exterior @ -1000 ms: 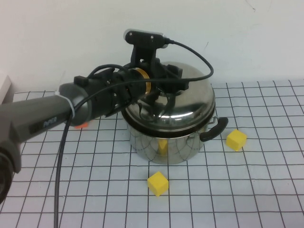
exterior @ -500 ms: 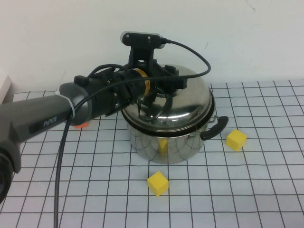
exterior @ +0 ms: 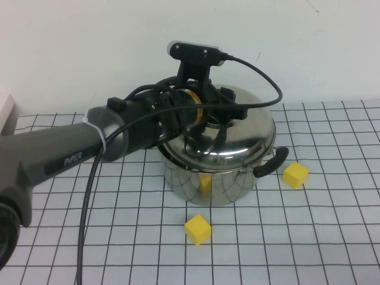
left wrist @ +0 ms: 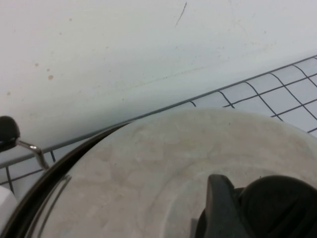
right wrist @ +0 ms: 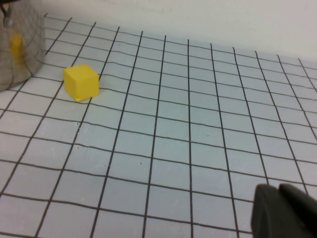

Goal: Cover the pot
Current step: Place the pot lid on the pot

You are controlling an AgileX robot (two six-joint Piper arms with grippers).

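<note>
The pot is a large shiny steel stockpot in the middle of the gridded table, with a black handle on its right side. The domed steel lid lies over its mouth, slightly tilted; I cannot tell if it rests fully on the rim. My left gripper reaches in from the left and is shut on the lid's black knob. The lid's dome fills the lower part of the left wrist view. My right gripper is shut and empty, well above the table to the pot's right; the pot's wall shows far off.
A yellow cube lies in front of the pot and another to its right, also in the right wrist view. A white wall stands behind the table. The left arm's cable loops over the lid.
My left gripper has carried the lid to the right, and it now sits more squarely over the pot's mouth. The cubes have not moved.
</note>
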